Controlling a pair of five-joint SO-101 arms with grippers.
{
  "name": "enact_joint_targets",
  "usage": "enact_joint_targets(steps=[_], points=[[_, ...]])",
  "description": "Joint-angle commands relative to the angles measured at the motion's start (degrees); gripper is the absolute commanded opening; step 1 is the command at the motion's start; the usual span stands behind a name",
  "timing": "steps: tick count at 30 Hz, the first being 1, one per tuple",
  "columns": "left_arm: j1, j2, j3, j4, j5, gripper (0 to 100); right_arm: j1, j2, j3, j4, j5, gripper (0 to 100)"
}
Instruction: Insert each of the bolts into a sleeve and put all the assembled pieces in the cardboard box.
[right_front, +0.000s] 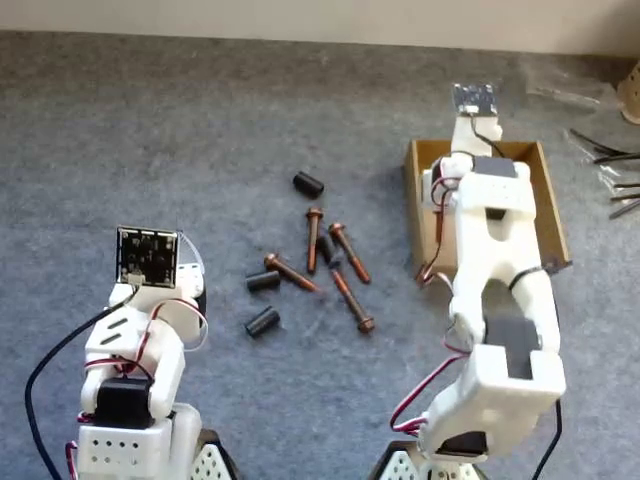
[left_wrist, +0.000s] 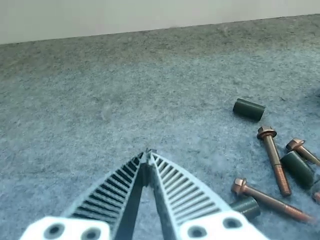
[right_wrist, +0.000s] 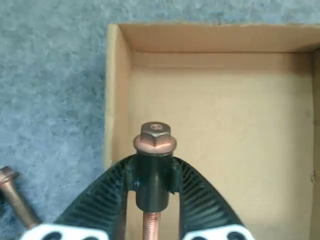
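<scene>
In the right wrist view my right gripper (right_wrist: 152, 170) is shut on a black sleeve (right_wrist: 152, 182) with a copper bolt (right_wrist: 155, 139) through it, held upright over the cardboard box (right_wrist: 225, 150). From above, that arm (right_front: 490, 215) stretches over the box (right_front: 552, 215). My left gripper (left_wrist: 147, 154) is shut and holds nothing, over bare carpet to the left of the parts. Several loose copper bolts (right_front: 313, 238) and black sleeves (right_front: 262, 322) lie mid-table. The left wrist view shows three sleeves (left_wrist: 248, 109) and several bolts (left_wrist: 273, 160) (left_wrist: 270, 198).
Grey carpet covers the table. Thin black strips (right_front: 610, 170) lie at the far right edge beyond the box. A loose bolt (right_wrist: 12, 200) lies on the carpet just outside the box wall (right_wrist: 112, 100). Open carpet stretches left and behind the parts.
</scene>
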Motion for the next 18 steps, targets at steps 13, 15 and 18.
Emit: enact_joint_targets(steps=[13,15,18], points=[[-0.2,-0.5,-0.4,-1.3,0.2,1,1.3,3.8,-6.1,0.2,4.0,0.7],[-0.2,-0.5,-0.4,-1.3,0.2,1,1.3,3.8,-6.1,0.2,4.1,0.8],[-0.2,-0.5,-0.4,-1.3,0.2,1,1.2,3.8,-6.1,0.1,4.1,5.4]])
